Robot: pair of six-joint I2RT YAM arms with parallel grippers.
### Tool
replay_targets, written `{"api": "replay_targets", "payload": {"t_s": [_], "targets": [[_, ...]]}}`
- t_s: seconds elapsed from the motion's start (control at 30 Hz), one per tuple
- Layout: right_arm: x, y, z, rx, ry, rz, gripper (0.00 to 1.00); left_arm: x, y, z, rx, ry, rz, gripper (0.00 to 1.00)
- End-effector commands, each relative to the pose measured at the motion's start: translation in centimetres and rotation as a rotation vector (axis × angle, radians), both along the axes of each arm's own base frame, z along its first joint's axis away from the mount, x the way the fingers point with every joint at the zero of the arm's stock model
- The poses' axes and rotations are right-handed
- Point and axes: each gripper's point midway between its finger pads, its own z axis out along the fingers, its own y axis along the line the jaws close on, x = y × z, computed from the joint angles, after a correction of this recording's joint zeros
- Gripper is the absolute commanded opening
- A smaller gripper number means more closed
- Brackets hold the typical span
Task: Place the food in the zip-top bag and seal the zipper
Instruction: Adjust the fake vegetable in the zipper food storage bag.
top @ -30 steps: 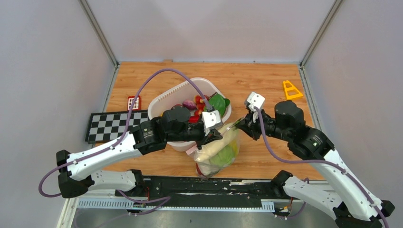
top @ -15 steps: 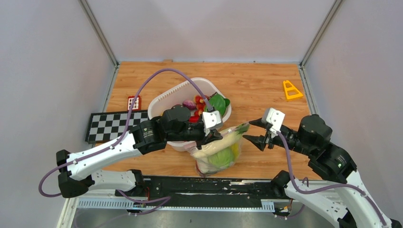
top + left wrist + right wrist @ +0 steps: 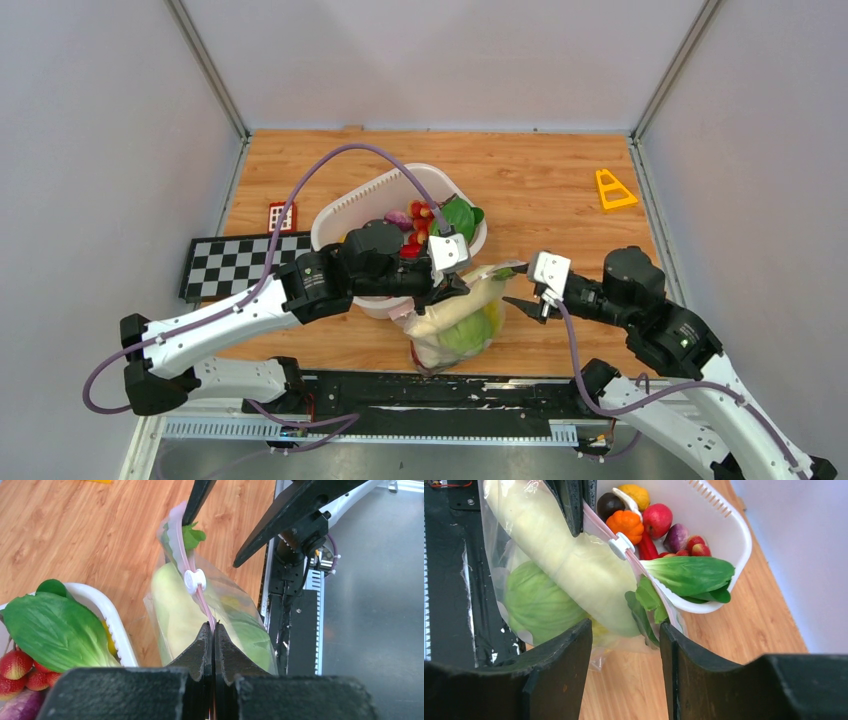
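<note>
Left gripper (image 3: 214, 628) clamping zipper (image 3: 204, 606) of bag (image 3: 460, 325), sitting at tub's (image 3: 335, 212) near side; right gripper (image 3: 624, 630), jaws spread wide, holding nothing, hovering at bag's right end. Film seeming floppy, slippery; pinching strip safest

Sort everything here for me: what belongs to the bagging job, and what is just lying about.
Job: zip-top bag; zipper, pinched by the left hand; open right hand; white radish and cabbage inside the bag; white tub holding leafy greens, strawberries and other toy food.

Lying about: checkerboard mat; small red tile; yellow triangle.
</note>
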Motion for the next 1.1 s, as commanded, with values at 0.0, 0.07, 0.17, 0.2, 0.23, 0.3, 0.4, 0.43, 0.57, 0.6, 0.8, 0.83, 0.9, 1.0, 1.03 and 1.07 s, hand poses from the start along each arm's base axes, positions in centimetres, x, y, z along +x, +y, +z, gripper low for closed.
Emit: {"api": "replay_targets", "payload": {"t_s": [0.0,0.07,0.17,0.2,0.23,0.3,0.4,0.43,0.57,0.6,0.8,0.83,0.9,1.0,1.03,1.07], "targets": [[0.5,0.1,2.1,0.056,-0.139,0.01,0.55,-0.6,-0.8,4.1,-0.104,-0.055,-0.06,0.0],[0.8,0.3,2.3,0.07,-0.154,0.004,0.58,-1.0,-1.0,4.2,-0.1,-0.049,-0.085,0.0],[1.2,0.8,2.3,0.073,-0.153,0.014,0.6,-1.6,-1.4,4.4,-0.103,-0.038,-0.128,0.0],[1.3,1.0,2.2,0.069,-0.145,0.021,0.61,-1.8,-1.5,4.4,-0.103,-0.034,-0.141,0.0],[1.3,1.3,2.1,0.064,-0.138,0.035,0.61,-2.0,-1.6,4.5,-0.104,-0.033,-0.152,0.0],[0.9,1.8,1.8,0.054,-0.115,0.073,0.61,-2.0,-1.7,4.7,-0.104,-0.035,-0.155,0.0],[0.0,2.1,1.7,0.053,-0.093,0.123,0.54,-1.5,-1.7,4.7,-0.1,-0.046,-0.134,0.0],[-0.4,2.2,1.5,0.053,-0.082,0.141,0.52,-1.3,-1.6,4.7,-0.102,-0.048,-0.123,0.0],[-1.8,2.1,0.7,0.038,-0.017,0.189,0.42,-0.6,-1.3,4.7,-0.103,-0.059,-0.075,0.0],[-1.9,2.1,0.5,0.033,-0.007,0.192,0.41,-0.5,-1.2,4.8,-0.105,-0.063,-0.065,0.0],[-2.2,2.6,-0.5,0.01,0.067,0.218,0.47,-0.8,-1.3,5.6,-0.127,-0.07,-0.088,0.0],[-2.3,2.8,-0.5,0.01,0.078,0.229,0.47,-0.9,-1.5,5.7,-0.128,-0.069,-0.095,0.0],[-2.7,3.3,-0.4,0.011,0.104,0.264,0.47,-0.8,-1.7,5.8,-0.131,-0.068,-0.095,0.0],[-3.3,3.7,-0.5,0.011,0.144,0.305,0.46,-0.4,-1.9,5.9,-0.138,-0.071,-0.077,0.0],[-3.6,3.8,-0.6,0.01,0.154,0.326,0.45,-0.2,-1.9,6.0,-0.14,-0.073,-0.063,0.0],[-3.9,3.8,-0.7,0.005,0.167,0.337,0.45,0.1,-1.9,5.9,-0.138,-0.075,-0.05,0.0]]}}
